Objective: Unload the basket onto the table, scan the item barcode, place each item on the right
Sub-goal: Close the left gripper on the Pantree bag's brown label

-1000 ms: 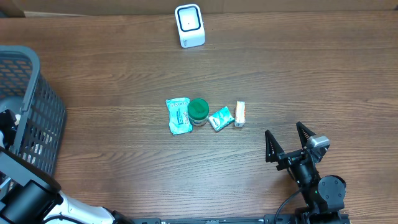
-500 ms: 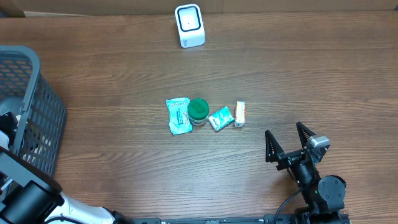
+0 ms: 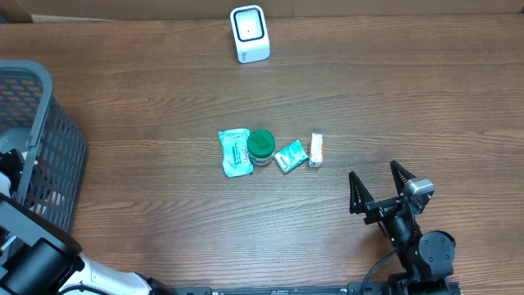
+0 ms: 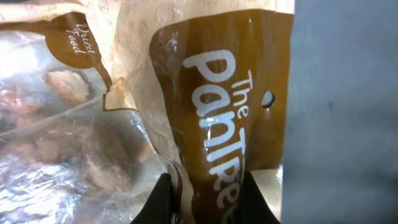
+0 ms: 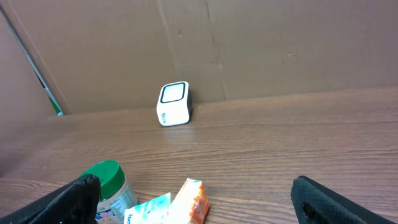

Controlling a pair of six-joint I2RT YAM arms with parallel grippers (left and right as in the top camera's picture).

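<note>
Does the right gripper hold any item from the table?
No, the right gripper is open and empty.

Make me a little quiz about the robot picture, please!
1. True or false: the right gripper is shut.
2. What does the left gripper pinch? A) a spoon B) a bag C) a cup
3. What colour is the jar lid?
Key: 1 false; 2 B; 3 green.
</note>
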